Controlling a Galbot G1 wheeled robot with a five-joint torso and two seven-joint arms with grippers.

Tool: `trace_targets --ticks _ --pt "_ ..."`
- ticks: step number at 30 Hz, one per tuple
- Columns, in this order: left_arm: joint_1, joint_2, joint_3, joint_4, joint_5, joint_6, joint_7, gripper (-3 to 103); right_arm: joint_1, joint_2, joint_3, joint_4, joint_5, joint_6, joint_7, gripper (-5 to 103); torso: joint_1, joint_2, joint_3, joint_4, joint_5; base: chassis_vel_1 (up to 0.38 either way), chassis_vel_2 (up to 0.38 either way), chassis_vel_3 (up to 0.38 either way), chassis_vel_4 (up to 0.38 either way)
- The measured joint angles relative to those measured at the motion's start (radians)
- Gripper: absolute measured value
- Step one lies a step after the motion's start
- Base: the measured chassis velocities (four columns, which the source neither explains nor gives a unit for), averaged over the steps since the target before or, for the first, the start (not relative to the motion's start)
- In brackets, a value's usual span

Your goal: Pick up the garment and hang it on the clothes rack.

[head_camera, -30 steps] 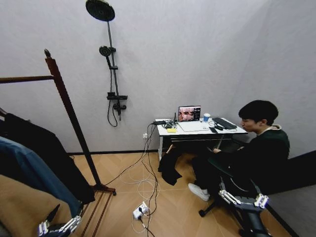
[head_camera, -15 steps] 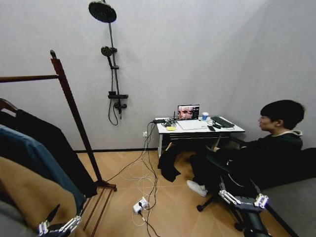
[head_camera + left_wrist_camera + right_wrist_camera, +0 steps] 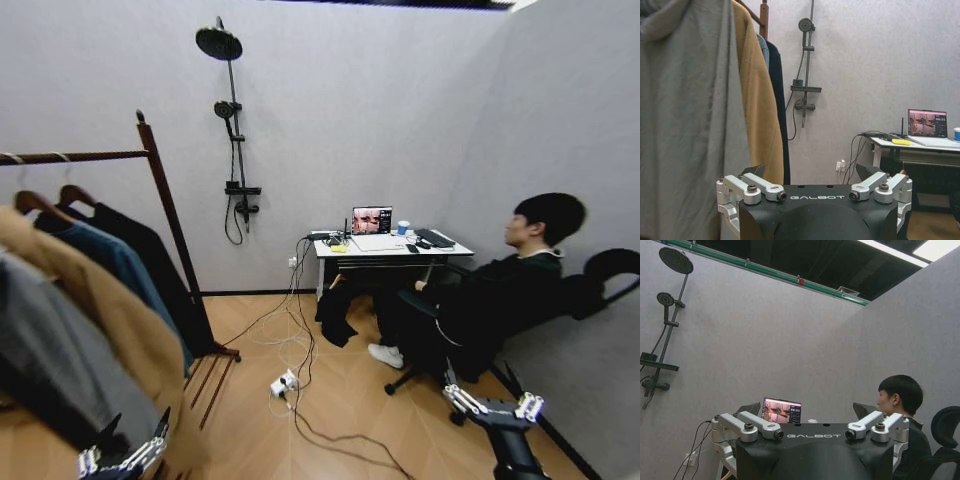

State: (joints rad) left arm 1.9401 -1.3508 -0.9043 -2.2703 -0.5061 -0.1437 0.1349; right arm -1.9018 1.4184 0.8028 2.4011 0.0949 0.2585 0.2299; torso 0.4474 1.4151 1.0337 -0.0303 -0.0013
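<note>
Three cameras, one room

Head view looks down from high across the floor; both wrist views sit low, facing level toward the back wall — all share the black shower stand (image 3: pixel 234 130) and the laptop (image 3: pixel 782 411).

Dark reddish-brown wooden clothes rack (image 3: pixel 163 190), smooth; long black soft-cloth garment (image 3: pixel 165 275), matt; black metal shower stand (image 3: pixel 234 130); floor wood-look.
</note>
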Motion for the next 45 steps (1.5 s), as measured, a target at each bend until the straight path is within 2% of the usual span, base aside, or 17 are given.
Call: trace_targets --ticks 2,3,5,6,7,9,11,12,16,19,20,21,24,26,28,31,45 --pt "0.0 0.0 0.0 0.0 0.0 0.0 0.0 100 0.0 0.0 0.0 0.0 0.0 0.0 0.0 100 0.0 0.0 0.0 0.0005 0.0026 0.4 -0.373 -0.381 0.359" --pt "0.0 0.0 0.0 0.0 0.0 0.0 0.0 100 0.0 0.0 0.0 0.0 0.0 0.0 0.0 100 0.0 0.0 0.0 0.0005 0.0026 0.4 -0.373 -0.374 0.359" --pt "0.0 0.0 0.0 0.0 0.0 0.0 0.0 100 0.0 0.0 0.0 0.0 0.0 0.0 0.0 100 0.0 0.0 0.0 0.0001 -0.0002 0.354 -0.355 -0.349 0.356" --pt "0.0 0.0 0.0 0.0 0.0 0.0 0.0 100 0.0 0.0 0.0 0.0 0.0 0.0 0.0 100 0.0 0.0 0.0 0.0001 -0.0002 0.352 -0.345 -0.349 0.356" --pt "0.0 0.0 0.0 0.0 0.0 0.0 0.0 100 0.0 0.0 0.0 0.0 0.0 0.0 0.0 100 0.0 0.0 0.0 0.0001 0.002 0.373 -0.364 -0.347 0.341" --pt "0.0 0.0 0.0 0.0 0.0 0.0 0.0 100 0.0 0.0 0.0 0.0 0.0 0.0 0.0 100 0.001 0.0 0.0 -0.0001 0.002 0.352 -0.358 -0.351 0.341" --pt "0.0 0.0 0.0 0.0 0.0 0.0 0.0 100 0.0 0.0 0.0 0.0 0.0 0.0 0.0 100 0.0 0.0 0.0 0.0 0.0 0.34 -0.347 -0.343 0.375" --pt "0.0 0.0 0.0 0.0 0.0 0.0 0.0 100 0.0 0.0 0.0 0.0 0.0 0.0 0.0 100 0.0 0.0 0.0 0.0 0.0019 0.349 -0.348 -0.333 0.341" --pt "0.0 0.0 0.0 0.0 0.0 0.0 0.0 100 0.0 0.0 0.0 0.0 0.0 0.0 0.0 100 0.0 0.0 0.0 -0.0001 0.0002 0.351 -0.34 -0.338 0.347" --pt "0.0 0.0 0.0 0.0 0.0 0.0 0.0 100 0.0 0.0 0.0 0.0 0.0 0.0 0.0 100 0.001 0.0 0.0 0.0001 0.002 0.353 -0.342 -0.361 0.342" --pt "0.0 0.0 0.0 0.0 0.0 0.0 0.0 100 0.0 0.0 0.0 0.0 0.0 0.0 0.0 100 0.001 0.0 0.0 -0.0002 0.002 0.353 -0.365 -0.356 0.349" --pt "0.0 0.0 0.0 0.0 0.0 0.0 0.0 100 0.0 0.0 0.0 0.0 0.0 0.0 0.0 100 0.001 0.0 0.0 0.0 0.0001 0.343 -0.346 -0.356 0.34" --pt "0.0 0.0 0.0 0.0 0.0 0.0 0.0 100 0.0 0.0 0.0 0.0 0.0 0.0 0.0 100 0.0 0.0 0.0 0.0002 0.0023 0.34 -0.322 -0.332 0.329" --pt "0.0 0.0 0.0 0.0 0.0 0.0 0.0 100 0.0 0.0 0.0 0.0 0.0 0.0 0.0 100 0.0 0.0 0.0 -0.0002 0.0018 0.293 -0.317 -0.323 0.296" --pt "0.0 0.0 0.0 0.0 0.0 0.0 0.0 100 0.0 0.0 0.0 0.0 0.0 0.0 0.0 100 0.0 0.0 0.0 0.0008 0.0003 0.183 -0.203 -0.206 0.203" --pt "0.0 0.0 0.0 0.0 0.0 0.0 0.0 100 0.0 0.0 0.0 0.0 0.0 0.0 0.0 100 -0.001 0.0 0.0 -0.0002 0.0021 0.114 -0.097 -0.161 0.137" --pt "0.0 0.0 0.0 0.0 0.0 0.0 0.0 100 0.0 0.0 0.0 0.0 0.0 0.0 0.0 100 0.001 -0.001 0.0 -0.0001 0.0012 -0.038 0.019 0.034 -0.017"
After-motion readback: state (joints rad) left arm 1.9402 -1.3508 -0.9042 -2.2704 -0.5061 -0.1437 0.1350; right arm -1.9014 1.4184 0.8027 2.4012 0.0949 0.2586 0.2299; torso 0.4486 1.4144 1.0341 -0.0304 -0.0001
